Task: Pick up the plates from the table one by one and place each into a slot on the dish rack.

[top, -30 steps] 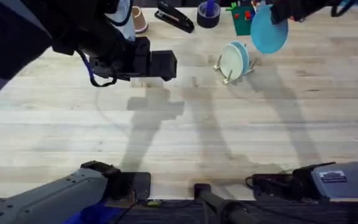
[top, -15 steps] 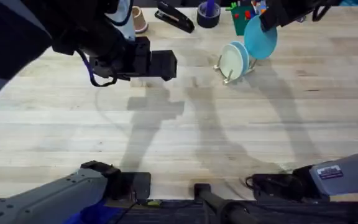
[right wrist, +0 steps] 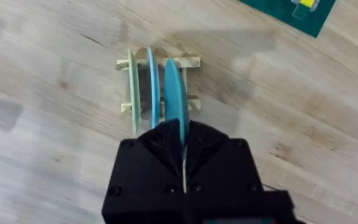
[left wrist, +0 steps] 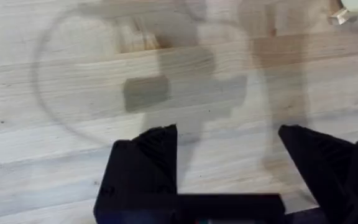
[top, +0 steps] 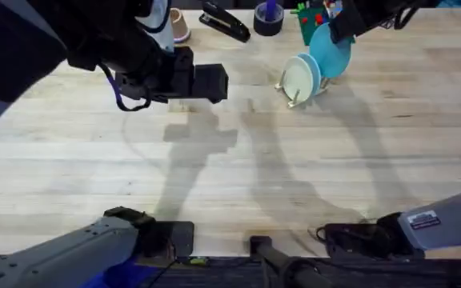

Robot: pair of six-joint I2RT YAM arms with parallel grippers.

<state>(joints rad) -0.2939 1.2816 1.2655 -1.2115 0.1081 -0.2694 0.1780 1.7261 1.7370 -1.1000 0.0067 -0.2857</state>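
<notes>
The right gripper (right wrist: 183, 140) pinches a blue plate (right wrist: 174, 93) over the dish rack (right wrist: 158, 87); lower it straight into the empty slot beside the others.

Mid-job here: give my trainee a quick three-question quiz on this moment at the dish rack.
1. True or false: the left claw is open and empty.
2. What does the right claw hold? A) stapler B) blue plate C) tape roll
3. How many plates already stand in the dish rack?

Key: 1 true. 2 B, the blue plate, edge-on above the rack. 3 two: a cream plate and a light blue plate.
</notes>
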